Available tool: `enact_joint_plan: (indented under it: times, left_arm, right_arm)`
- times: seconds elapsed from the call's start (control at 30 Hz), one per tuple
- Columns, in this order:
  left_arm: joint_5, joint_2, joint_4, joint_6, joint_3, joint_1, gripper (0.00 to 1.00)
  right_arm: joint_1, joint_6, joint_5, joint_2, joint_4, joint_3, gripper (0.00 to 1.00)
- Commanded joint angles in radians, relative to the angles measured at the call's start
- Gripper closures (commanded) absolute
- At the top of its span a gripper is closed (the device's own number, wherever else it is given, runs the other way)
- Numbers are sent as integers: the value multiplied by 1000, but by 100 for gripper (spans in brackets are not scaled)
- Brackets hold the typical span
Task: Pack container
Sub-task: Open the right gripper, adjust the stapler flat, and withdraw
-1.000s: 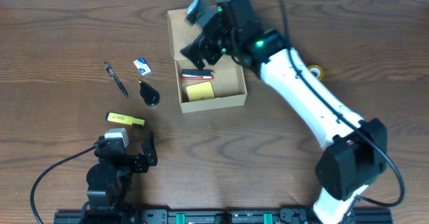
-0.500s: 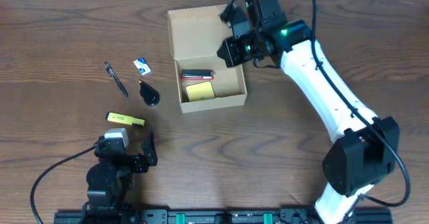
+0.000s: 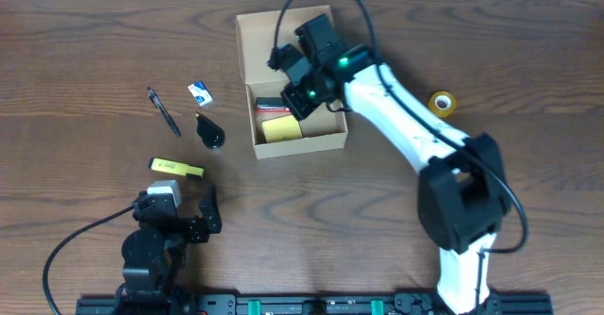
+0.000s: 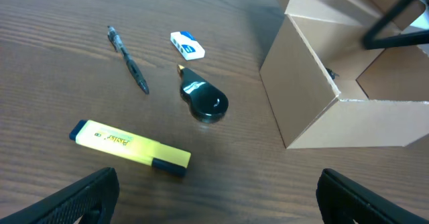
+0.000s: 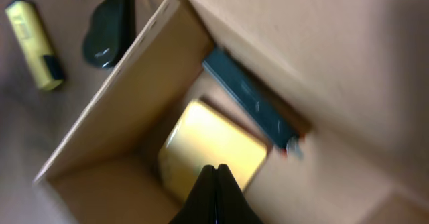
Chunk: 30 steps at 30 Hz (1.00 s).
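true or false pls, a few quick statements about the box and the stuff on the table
1. The yellow sticky-note pad lies inside the cardboard box: true.
2. The yellow highlighter is in the box: false, it lies on the table outside it.
3. The right gripper is shut, above the box's inside: true.
4. The left gripper holds the pen: false, it is open and empty; the pen lies on the table.

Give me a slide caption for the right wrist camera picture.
Right claw, shut, hovers over the open cardboard box above a yellow sticky-note pad.
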Motion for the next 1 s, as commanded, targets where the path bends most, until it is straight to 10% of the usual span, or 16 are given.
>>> enact_joint_plan:
  times: [0.0,0.97]
  left_arm:
    - [-14,-7,4,4,-18,-4,5]
    - [-14,-7,4,4,-18,-4,4]
  right_arm:
    - [23,-45,35,42,73,7,99]
    - [114,-51,64,171,121,7,99]
